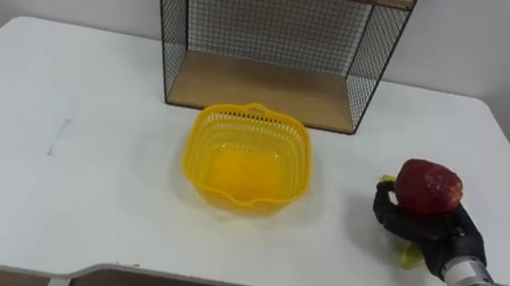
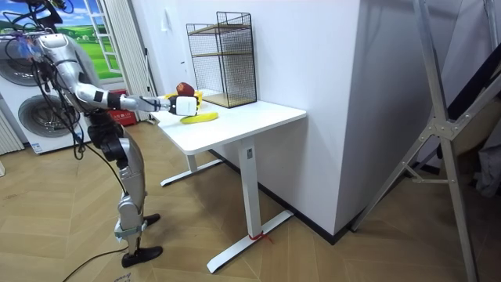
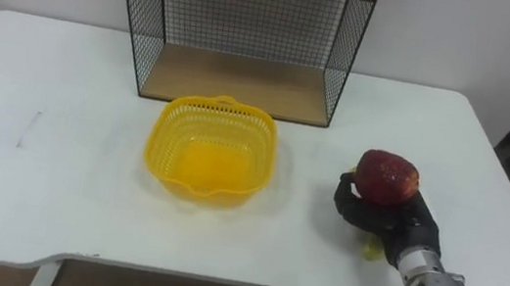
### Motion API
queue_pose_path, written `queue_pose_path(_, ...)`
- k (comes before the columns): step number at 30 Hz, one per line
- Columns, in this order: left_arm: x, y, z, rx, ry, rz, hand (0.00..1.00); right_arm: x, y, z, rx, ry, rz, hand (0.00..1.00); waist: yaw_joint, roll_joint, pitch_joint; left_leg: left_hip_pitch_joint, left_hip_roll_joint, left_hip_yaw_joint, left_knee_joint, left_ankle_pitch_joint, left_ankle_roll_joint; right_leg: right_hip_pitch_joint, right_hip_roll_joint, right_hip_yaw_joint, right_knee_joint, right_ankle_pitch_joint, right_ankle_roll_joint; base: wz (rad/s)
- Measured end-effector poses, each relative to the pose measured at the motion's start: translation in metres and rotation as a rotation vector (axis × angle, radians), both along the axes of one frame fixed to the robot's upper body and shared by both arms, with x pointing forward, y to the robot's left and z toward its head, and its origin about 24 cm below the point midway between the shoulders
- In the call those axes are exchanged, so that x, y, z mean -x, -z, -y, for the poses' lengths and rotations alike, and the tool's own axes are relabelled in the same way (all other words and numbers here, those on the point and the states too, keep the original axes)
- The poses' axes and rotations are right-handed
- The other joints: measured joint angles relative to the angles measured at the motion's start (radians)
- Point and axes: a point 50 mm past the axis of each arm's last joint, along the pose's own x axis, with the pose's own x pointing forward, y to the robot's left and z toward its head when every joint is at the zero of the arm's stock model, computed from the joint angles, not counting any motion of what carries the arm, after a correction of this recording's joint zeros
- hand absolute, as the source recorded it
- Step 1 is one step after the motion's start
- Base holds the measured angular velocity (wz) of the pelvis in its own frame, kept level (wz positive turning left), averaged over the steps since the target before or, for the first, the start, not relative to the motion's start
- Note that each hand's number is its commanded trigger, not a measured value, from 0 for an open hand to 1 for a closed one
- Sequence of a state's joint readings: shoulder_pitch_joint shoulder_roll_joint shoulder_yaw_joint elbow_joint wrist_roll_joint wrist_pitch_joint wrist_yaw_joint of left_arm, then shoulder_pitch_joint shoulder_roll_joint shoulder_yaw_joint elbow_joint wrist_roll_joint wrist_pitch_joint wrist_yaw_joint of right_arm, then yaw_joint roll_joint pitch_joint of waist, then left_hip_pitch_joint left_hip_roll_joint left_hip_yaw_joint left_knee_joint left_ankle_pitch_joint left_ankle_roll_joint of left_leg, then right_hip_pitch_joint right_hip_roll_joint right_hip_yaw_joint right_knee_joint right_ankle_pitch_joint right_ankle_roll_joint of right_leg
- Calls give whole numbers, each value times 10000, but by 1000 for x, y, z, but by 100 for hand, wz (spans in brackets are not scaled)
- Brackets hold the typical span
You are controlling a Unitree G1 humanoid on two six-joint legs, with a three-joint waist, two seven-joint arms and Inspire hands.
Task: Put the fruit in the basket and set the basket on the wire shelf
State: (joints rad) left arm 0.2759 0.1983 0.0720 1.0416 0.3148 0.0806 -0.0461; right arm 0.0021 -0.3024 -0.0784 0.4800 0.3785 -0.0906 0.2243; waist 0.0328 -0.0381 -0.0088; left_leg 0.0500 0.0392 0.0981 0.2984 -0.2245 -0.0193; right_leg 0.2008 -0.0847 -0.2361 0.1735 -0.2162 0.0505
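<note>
A white table [image 1: 49, 205] spreads before the robot, and a faint pale streak [image 1: 58, 135] marks its left part. At the far edge, against the white wall [image 2: 313, 78], stands the black wire shelf [image 1: 182, 35] with wooden boards; its lower board is bare. Just in front of it, near the middle of the tabletop, sits the yellow plastic basket [image 1: 257, 114], upright and with nothing in it. Well to the basket's right, the right hand [image 1: 431, 233] is turned palm up just above the table, its dark fingers curled up round a red apple [image 1: 427, 185] that rests in the palm. Under the hand a yellow banana [image 1: 409, 255] lies on the table, mostly hidden by it. In the room view the robot stands upright at the table's end on the room view's left, its right arm stretched out level over the tabletop. Behind it are front-loading washing machines [image 2: 43, 110], the floor [image 2: 313, 258] is wood plank, and a grey metal frame [image 2: 438, 133] leans at the room view's right.
</note>
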Motion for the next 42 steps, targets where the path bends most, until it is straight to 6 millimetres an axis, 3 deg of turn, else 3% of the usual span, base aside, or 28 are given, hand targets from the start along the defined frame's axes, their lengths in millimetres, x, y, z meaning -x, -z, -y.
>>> queue_pose_path(7,-4,0,-1,0,27,127,0,-8,-9,-21,1282,-1459,-34,100,56,-220,105,-13,0,149,-247,17,-21,-151,-5,136,-28,-9,6,-7)
queue_pose_path(8,-5,0,0,15,48,130,0,-9,-11,-22,1422,-1564,9,100,63,-251,79,-43,0,148,-244,18,-23,-224,-5,137,-18,-12,5,0)
queue_pose_path(10,-9,-1,-1,14,81,232,0,-18,-23,-27,1900,-2029,374,100,88,-318,135,-72,0,156,-243,50,-39,-301,-6,138,-8,-10,2,0)
queue_pose_path(16,-11,-1,-1,17,93,251,0,-34,-44,-35,2112,-2554,1211,100,313,-573,144,-39,-1,128,-250,47,-40,-253,-4,115,2,-5,0,1)
queue_pose_path(20,-9,-1,-1,22,66,202,0,-38,-50,-38,2212,-2809,1420,100,370,-573,144,-48,-3,104,-247,45,-40,-244,-3,87,2,-4,0,2)
queue_pose_path(27,-9,0,1,81,155,119,0,-44,-54,-40,2336,-2902,1405,100,585,-399,213,-91,7,80,-239,41,-37,-264,-5,123,125,-5,-1,0)
queue_pose_path(30,-9,0,1,82,168,106,0,-50,-61,-42,2367,-2961,1633,100,685,-417,174,-126,4,91,-221,52,-28,-303,-7,159,116,-10,-7,0)
queue_pose_path(32,-9,0,1,69,170,120,0,-53,-66,-44,2416,-3011,1835,100,737,-395,88,-182,2,101,-213,67,-19,-383,-10,167,117,-10,-8,0)
queue_pose_path(33,-9,0,1,73,172,126,0,-56,-69,-46,2467,-3070,1966,55,761,-453,17,-193,-1,99,-210,77,-12,-404,-15,154,129,-9,-8,0)
queue_pose_path(34,-10,0,1,73,179,139,0,-59,-72,-49,2486,-3148,2092,0,780,-442,24,-190,-2,90,-212,78,-12,-398,-15,141,132,-9,-8,4)
queue_pose_path(38,-10,0,2,90,265,121,0,-61,-77,-57,2537,-3486,2313,0,789,-480,37,-188,-2,45,-145,79,-16,-355,-12,105,144,-8,-8,4)
queue_pose_path(39,-10,1,3,114,337,118,0,-62,-78,-58,2581,-3536,2371,0,803,-491,79,-191,-2,37,-141,79,-16,-308,-13,107,141,-7,-8,0)
queue_pose_path(40,-12,1,3,120,361,169,0,-63,-81,-59,2684,-3575,2478,0,810,-494,183,-195,-2,25,-137,78,-16,-273,-12,101,140,-7,-8,0)
queue_pose_path(42,-13,1,3,114,367,177,0,-63,-83,-60,2808,-3615,2547,0,807,-503,220,-225,-4,-14,-146,75,-17,-283,-9,71,135,-6,-8,5)
